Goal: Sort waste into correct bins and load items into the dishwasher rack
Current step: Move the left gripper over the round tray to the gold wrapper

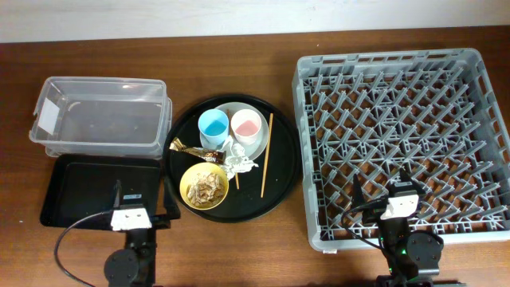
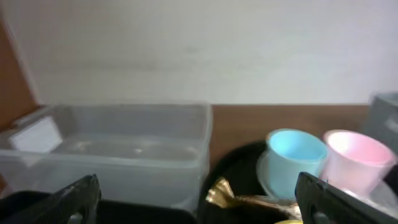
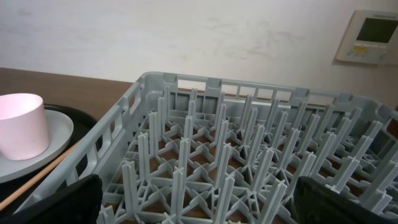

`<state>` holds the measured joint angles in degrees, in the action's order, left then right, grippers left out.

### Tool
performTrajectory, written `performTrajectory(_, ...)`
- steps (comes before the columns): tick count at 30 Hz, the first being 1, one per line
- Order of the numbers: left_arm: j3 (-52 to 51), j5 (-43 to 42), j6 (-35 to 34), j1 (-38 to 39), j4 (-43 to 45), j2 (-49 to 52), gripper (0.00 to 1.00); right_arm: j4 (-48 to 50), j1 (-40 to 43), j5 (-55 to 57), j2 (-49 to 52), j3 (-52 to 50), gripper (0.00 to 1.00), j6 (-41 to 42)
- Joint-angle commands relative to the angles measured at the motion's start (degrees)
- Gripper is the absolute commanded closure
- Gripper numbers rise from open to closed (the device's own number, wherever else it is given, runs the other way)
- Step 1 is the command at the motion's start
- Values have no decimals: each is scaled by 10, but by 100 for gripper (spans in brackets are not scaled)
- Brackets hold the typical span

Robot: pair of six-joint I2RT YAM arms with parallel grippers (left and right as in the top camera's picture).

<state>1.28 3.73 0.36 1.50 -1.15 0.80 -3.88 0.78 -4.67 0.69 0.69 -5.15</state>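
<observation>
Brown wooden tabletop seen from above, with a pale wall along the top edge. A large grey dishwasher rack with rows of upright pegs fills the right half of the frame.

A round black tray sits at the centre. On its upper part, a pale plate carries a light-blue cup on the left and a pink cup on the right, both upright and side by side. A crumpled white tissue lies just below the plate. A gold foil wrapper lies to the tissue's left. At the tray's lower left, a yellow bowl holds beige food scraps. Of the wooden chopsticks, one runs nearly straight up and down to the right of the plate. The other shows only partly below the tissue.

A clear tub with a white label on its left end stands at the upper left. A black rectangular tray lies just below it.

The left pincer hangs above that tray's lower right part, fingers spread wide and holding nothing. The right pincer sits above the rack's lower edge, also wide apart and holding nothing.
</observation>
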Motion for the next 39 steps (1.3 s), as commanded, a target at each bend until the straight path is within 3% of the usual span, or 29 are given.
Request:
performTrajectory(1,98,-111,-26,2,-103,1,1,-2,4,-9,-3,-4,2,-4)
performTrajectory(4,299,-111,-21,2,-307,80,1,-2,4,-9,-3,-4,2,-4)
performTrajectory(9,652,-138,-21,2,-588,341,1,-2,4,-9,-3,-4,2,-4)
performTrajectory(14,837,-192,-21,2,-667,504,1,-2,4,-9,-3,-4,2,-4)
performTrajectory(17,851,-192,-21,2,-667,541,1,-2,4,-9,-3,-4,2,-4)
performTrajectory(18,850,-192,-21,2,-677,553,5,-2,4,-9,-3,-4,2,-4)
performTrajectory(19,850,-191,-21,2,-690,567,47,-2,4,-9,-3,-4,2,-4)
performTrajectory(20,850,-190,-21,2,-701,578,70,-2,4,-9,-3,-4,2,-4)
performTrajectory(21,850,-190,-26,2,-712,593,78,-2,4,-9,-3,-4,2,-4)
performTrajectory(23,850,-181,-54,2,-740,633,77,-2,4,-9,-3,-4,2,-4)
performTrajectory(24,850,-168,-59,2,-752,661,66,-2,4,-9,-3,-4,2,-4)
performTrajectory(25,850,-164,-59,2,-758,688,43,-2,4,-9,-3,-4,2,-4)
performTrajectory(26,850,-164,-59,2,-761,713,32,-2,4,-9,-3,-4,2,-4)
performTrajectory(27,850,-164,-59,2,-760,739,1,-2,4,-9,-3,-4,2,-4)
performTrajectory(30,850,-177,-59,2,-748,816,1,-2,4,-9,-3,-4,2,-4)
performTrajectory(31,850,-177,-60,2,-744,837,11,-2,4,-9,-3,-4,1,-4)
performTrajectory(34,848,-167,-129,7,-746,897,93,-2,4,-9,-3,-4,2,-4)
performTrajectory(36,841,-98,-210,20,-733,913,94,-2,4,-9,-3,-4,2,-4)
performTrajectory(37,829,-63,-243,31,-713,913,88,-2,4,-9,-3,-4,2,-4)
performTrajectory(38,816,-52,-261,43,-690,913,77,-2,4,-9,-3,-4,2,-4)
performTrajectory(39,807,-52,-267,49,-677,914,59,-2,4,-9,-3,-4,2,-4)
